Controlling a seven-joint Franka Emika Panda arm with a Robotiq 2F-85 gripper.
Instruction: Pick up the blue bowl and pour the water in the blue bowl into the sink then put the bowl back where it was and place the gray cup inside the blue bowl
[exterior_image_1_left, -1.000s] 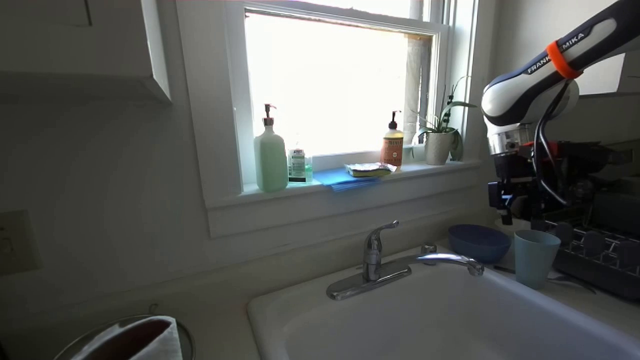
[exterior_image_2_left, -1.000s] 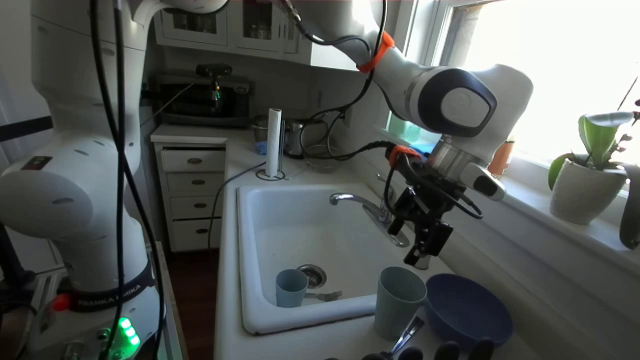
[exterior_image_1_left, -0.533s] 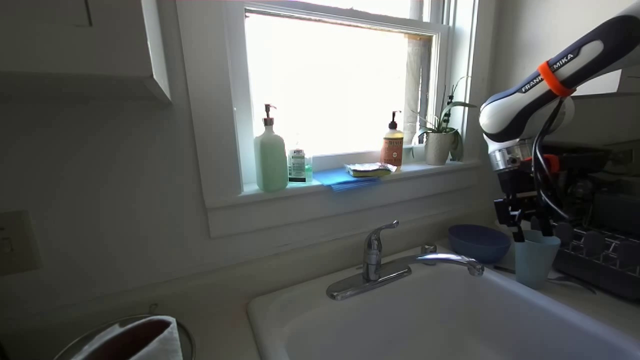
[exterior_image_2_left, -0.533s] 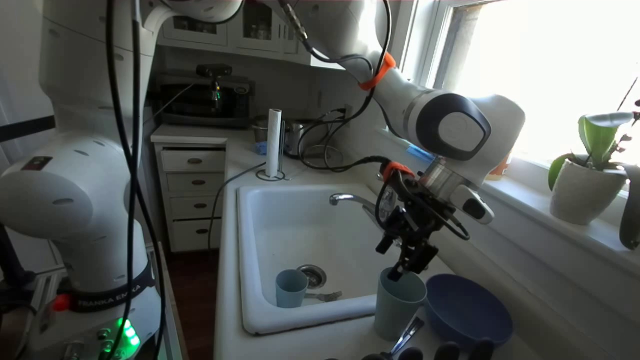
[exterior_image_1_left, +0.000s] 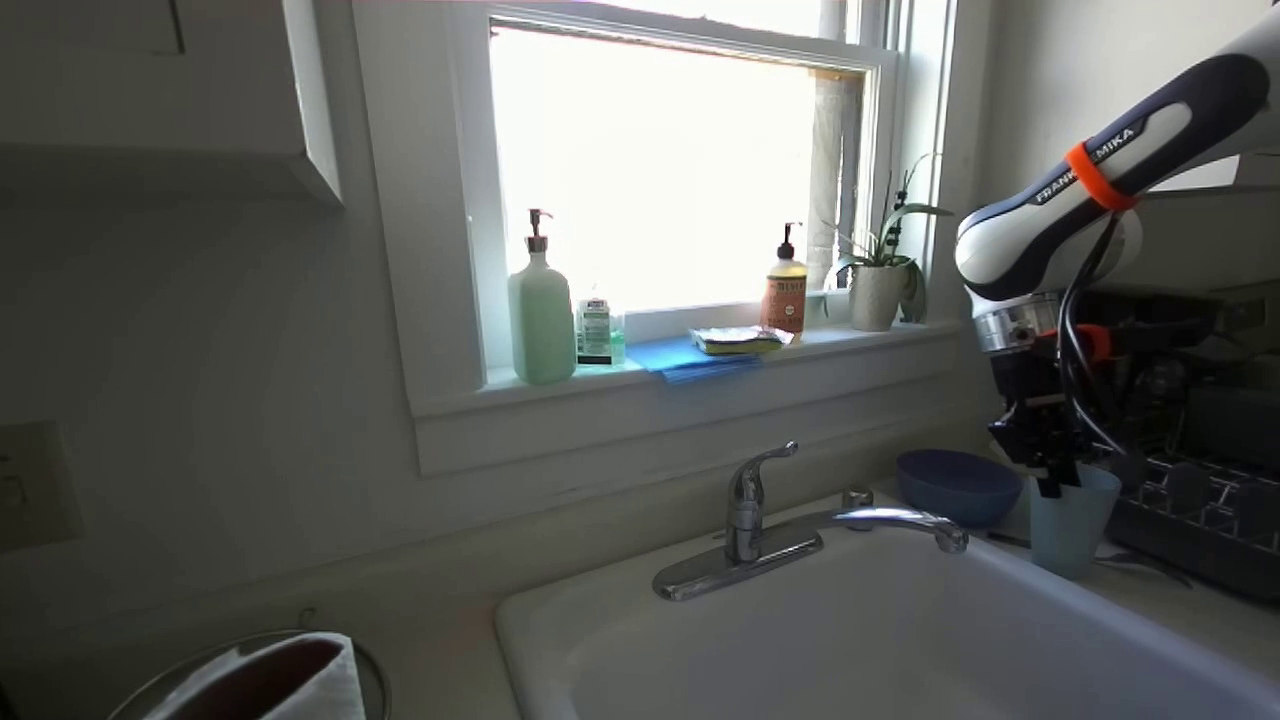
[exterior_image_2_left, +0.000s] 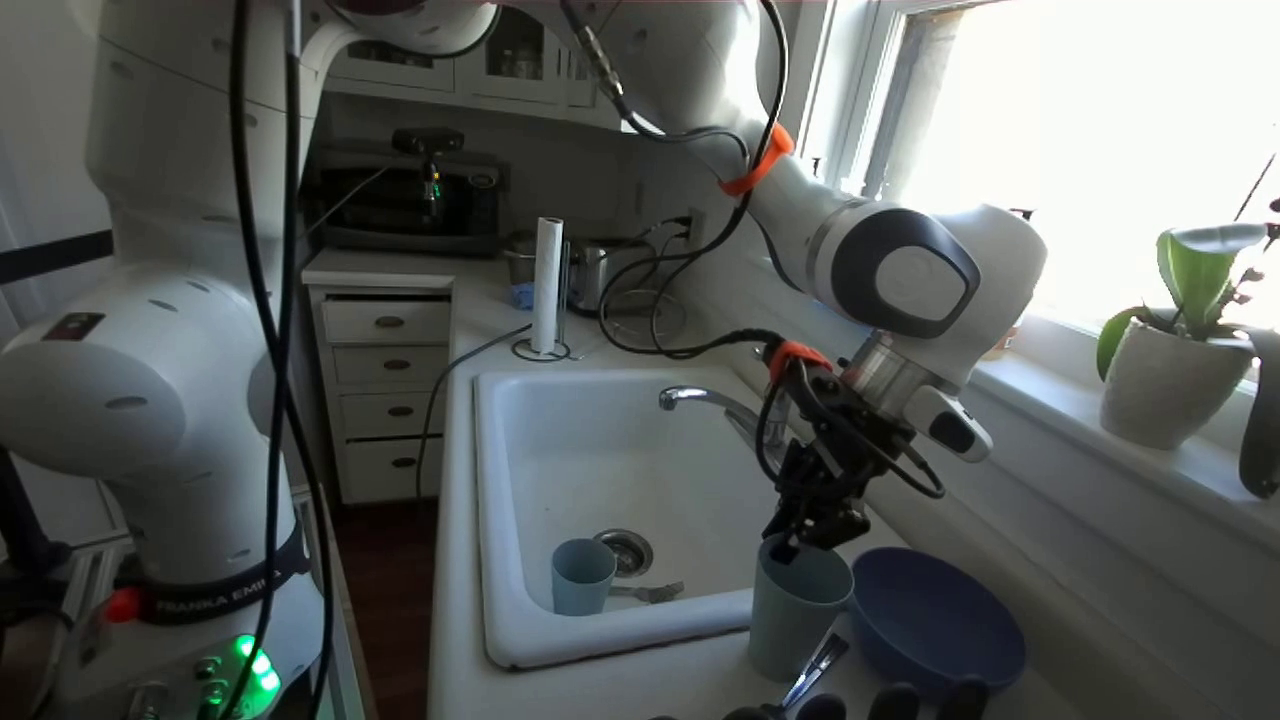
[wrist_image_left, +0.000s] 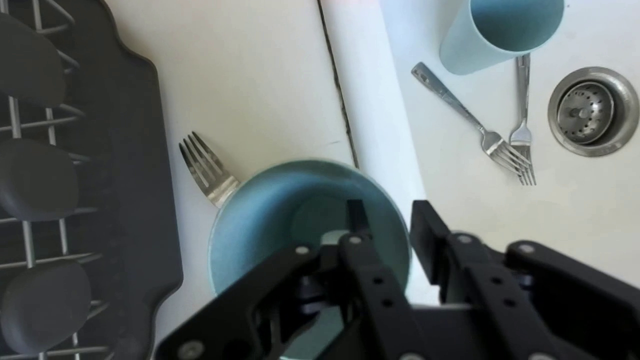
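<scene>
As the gripper (wrist_image_left: 389, 211) straddles the rim of the cup (exterior_image_2_left: 797, 622), jaws narrowly apart, final-step grasping appears in hand; next: clamp, lift, lower into the bowl (exterior_image_2_left: 938, 622).

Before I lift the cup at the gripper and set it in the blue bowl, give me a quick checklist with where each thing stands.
1. Gray cup upright on the counter: ok.
2. Gripper astride its rim: ok; in the wrist view one finger shows over the inside, the other just outside.
3. Grip closed on it: not ok; a gap shows between the fingers.
4. Blue bowl mouth up beside the cup: ok.
5. Bowl emptied: cannot tell; the inside is too dim to judge.
6. Fork clear of the cup: cannot tell; the cup hides its handle in the wrist view.
</scene>
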